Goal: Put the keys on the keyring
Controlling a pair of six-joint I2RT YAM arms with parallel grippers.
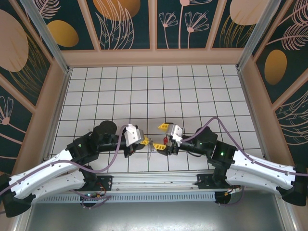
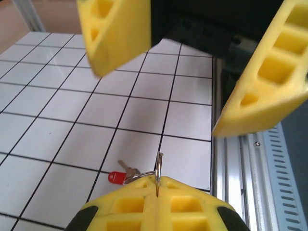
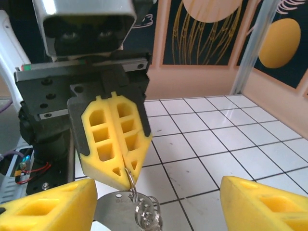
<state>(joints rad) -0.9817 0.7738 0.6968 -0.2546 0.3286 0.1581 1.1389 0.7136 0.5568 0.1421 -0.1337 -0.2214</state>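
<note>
1. The left gripper (image 2: pixel 158 182) has its yellow ribbed fingers pressed together. They pinch a thin wire ring, standing upright, that belongs to the grey-silver metal keyring (image 3: pixel 115 208).
2. The keyring is held well above the white tiled table (image 1: pixel 192 91), near the middle of the table's near edge. In the right wrist view, its flat oval piece and small wire rings sit just below the left fingertips.
3. The small key (image 2: pixel 115 177), with a red plastic head and a short silver blade, lies flat on a tile close to the near edge. Its blade end only seems to touch the wire rings in the left wrist view.
4. The right gripper (image 1: pixel 162 137) faces the left one. Its yellow fingers are spread wide and hold nothing.
</note>
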